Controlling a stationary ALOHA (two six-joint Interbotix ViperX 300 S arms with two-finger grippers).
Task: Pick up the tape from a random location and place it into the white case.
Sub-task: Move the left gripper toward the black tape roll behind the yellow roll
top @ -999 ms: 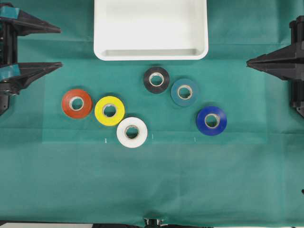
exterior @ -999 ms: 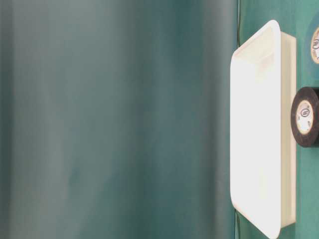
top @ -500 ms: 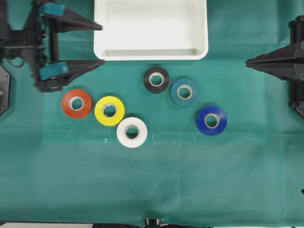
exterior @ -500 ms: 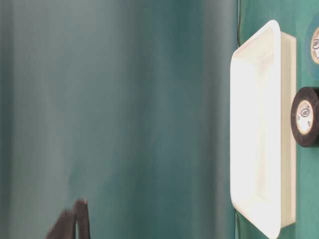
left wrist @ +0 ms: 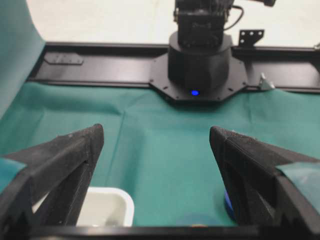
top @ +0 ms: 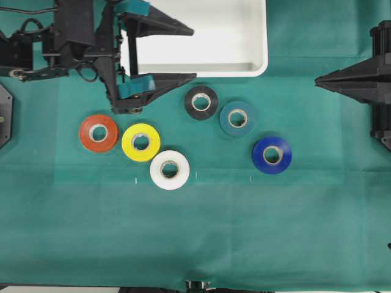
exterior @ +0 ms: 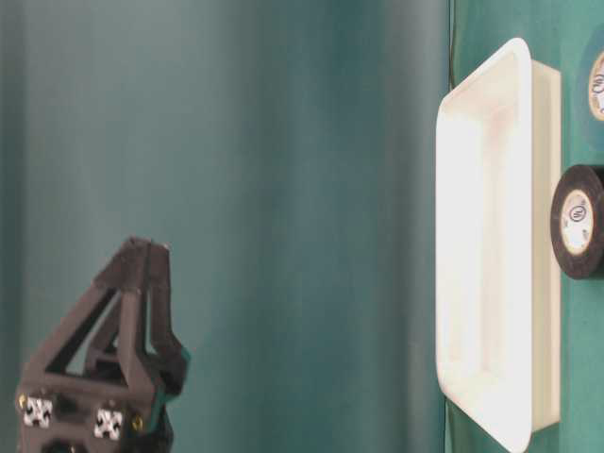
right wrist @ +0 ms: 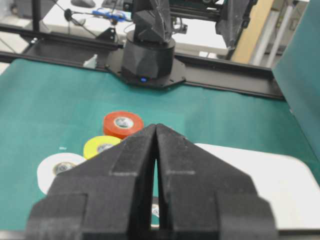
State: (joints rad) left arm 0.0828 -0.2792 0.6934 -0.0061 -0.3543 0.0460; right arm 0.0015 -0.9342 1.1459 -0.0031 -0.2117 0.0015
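The tape, a black roll with a pale core, lies flat on the green cloth just below the white case. The table-level view shows it beside the case's wall. My left gripper hovers wide open and empty over the case's left front part. Its lower finger ends just left of the tape and above it. In the left wrist view the open left gripper frames a corner of the case. My right gripper stays shut at the right edge, far from the tape.
A dark teal roll lies just to the tape's lower right, with a blue roll beyond it. Orange-red, yellow and white rolls sit in a line at the lower left. Green cloth covers the table.
My left arm has swept rightward from the left edge, jaws still open, to over the case's left front. The right arm and the rolls have not moved.
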